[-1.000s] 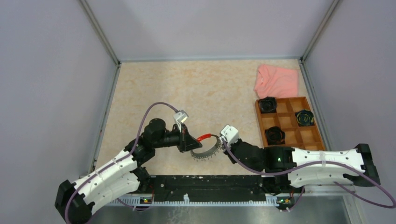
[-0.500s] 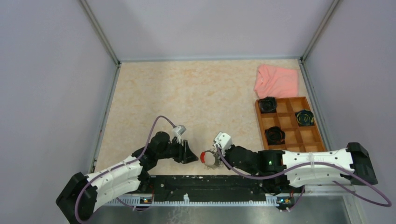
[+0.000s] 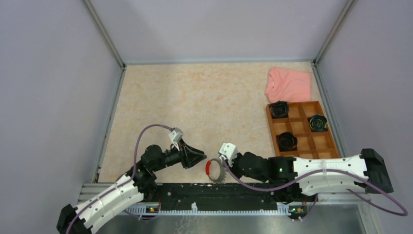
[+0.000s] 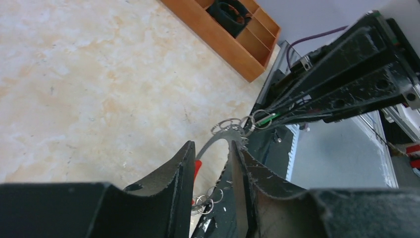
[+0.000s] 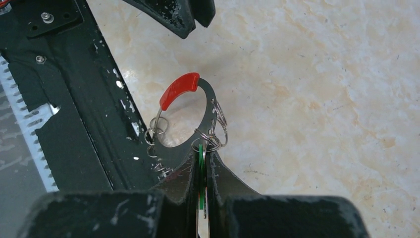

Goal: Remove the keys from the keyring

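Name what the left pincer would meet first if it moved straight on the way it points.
Probably the keyring, just ahead; the right pincer holds it by the green key. Depth unclear.

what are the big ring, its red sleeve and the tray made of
Ring: thin grey metal, probably steel; flat band with a dull sheen.
Red sleeve: glossy plastic or rubber, showing a highlight.
Tray: wood by its look, orange-brown, matte, with thin dividers.
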Tool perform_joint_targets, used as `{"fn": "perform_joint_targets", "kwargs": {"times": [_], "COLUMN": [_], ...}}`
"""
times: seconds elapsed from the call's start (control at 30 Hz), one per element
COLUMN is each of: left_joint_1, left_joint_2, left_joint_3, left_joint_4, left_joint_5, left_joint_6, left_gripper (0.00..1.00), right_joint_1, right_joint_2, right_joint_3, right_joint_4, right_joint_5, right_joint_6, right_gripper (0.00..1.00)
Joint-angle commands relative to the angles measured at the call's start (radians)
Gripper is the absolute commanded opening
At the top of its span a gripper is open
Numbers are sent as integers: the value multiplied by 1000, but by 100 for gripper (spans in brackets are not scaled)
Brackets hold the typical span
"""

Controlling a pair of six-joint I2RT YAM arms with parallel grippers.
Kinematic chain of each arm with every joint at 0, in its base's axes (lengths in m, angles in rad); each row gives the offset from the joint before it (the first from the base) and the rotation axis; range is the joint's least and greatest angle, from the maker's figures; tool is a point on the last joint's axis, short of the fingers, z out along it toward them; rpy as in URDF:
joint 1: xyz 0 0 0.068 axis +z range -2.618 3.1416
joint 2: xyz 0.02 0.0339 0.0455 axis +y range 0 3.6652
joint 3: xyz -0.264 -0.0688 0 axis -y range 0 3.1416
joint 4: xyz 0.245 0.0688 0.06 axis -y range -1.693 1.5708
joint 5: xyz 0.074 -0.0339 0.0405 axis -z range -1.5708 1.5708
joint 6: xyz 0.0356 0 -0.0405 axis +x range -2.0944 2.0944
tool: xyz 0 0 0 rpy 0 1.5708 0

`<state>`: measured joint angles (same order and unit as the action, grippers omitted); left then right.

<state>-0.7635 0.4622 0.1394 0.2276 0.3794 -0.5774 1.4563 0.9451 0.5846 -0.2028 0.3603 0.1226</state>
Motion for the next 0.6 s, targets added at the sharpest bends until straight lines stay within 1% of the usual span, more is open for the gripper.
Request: {"fn": "perform_joint_targets", "kwargs": {"times": [0.0,0.13,0.2,0.33,0.4,0.57], "left_joint_1": [-52,-114,-163,-259,-295,-379], "left_joint_2": [-58,-90,-89,-73,-49,51], "left_joint_3": [-42,-116,-149,-167,-176,-223], "left_joint_4": [93,196,253,281,310,452], "left_joint_5": [-9,-13,-26,-103,-135,-217], "left_joint_6": [33,58,87,219,262,351], "left_gripper": [36,30,28,29,30,31], "right_joint_1": [-8,-8,-7,4,13,25], "right_joint_2": [28,40,43,58,68,83], "right_joint_3": [65,70,72,91,104,128], "right_joint_4": [19,18,17,7,-4,-43], "right_joint_5": [-11,-7,-6,-1,5,19], "right_joint_6": [-39,-52,-58,-69,-75,-88], "right_gripper": [0,0,0,0,0,0]}}
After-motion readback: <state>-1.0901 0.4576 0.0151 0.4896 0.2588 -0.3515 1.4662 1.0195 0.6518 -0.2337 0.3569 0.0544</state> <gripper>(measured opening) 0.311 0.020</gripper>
